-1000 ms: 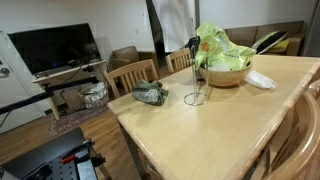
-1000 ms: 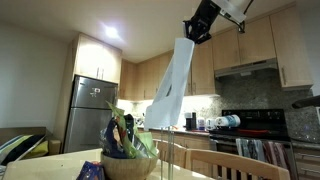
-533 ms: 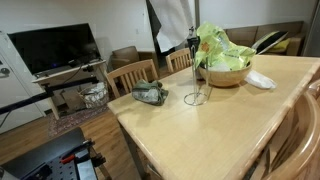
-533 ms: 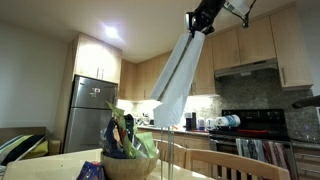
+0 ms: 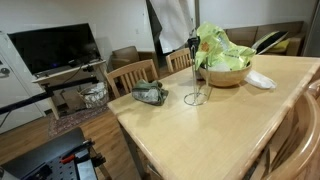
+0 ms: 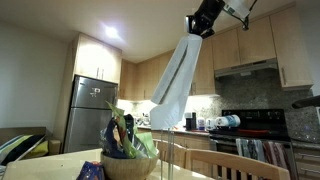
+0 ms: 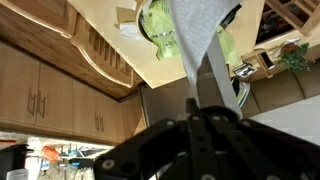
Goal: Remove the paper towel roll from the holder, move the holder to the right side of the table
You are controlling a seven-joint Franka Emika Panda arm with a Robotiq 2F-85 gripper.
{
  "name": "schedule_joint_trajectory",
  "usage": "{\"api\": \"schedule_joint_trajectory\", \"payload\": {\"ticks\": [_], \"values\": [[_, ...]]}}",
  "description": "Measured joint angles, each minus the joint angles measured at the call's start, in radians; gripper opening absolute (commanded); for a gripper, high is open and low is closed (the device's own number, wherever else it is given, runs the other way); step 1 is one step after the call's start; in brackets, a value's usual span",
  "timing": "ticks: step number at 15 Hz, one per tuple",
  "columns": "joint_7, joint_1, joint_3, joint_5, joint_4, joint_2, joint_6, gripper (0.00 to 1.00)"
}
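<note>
Gripper is at the top of frame, right of centre, high above the table, clamped on the upper end of the roll. The roll doesn't read as a cylinder here: it hangs as a long white strip slanting down-left to mid-frame. In the wrist view the strip runs from the top of frame straight into the gripper at bottom centre, pinched between the fingers. In an exterior view only the roll's lower part shows, at top centre, in the air and clear of the holder. The holder stands bare and upright on the table, centre frame, just left of a wooden bowl of green bags. A white napkin lies right of the bowl, a dark object left of the holder near the table edge. A TV is at upper left, and a steel fridge at left.
</note>
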Motion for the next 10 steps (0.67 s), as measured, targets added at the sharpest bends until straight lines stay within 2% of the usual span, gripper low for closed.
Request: {"api": "schedule_joint_trajectory", "payload": {"ticks": [10], "values": [[-0.098, 0.034, 0.106, 0.027, -0.012, -0.003, 0.002, 0.00]]}}
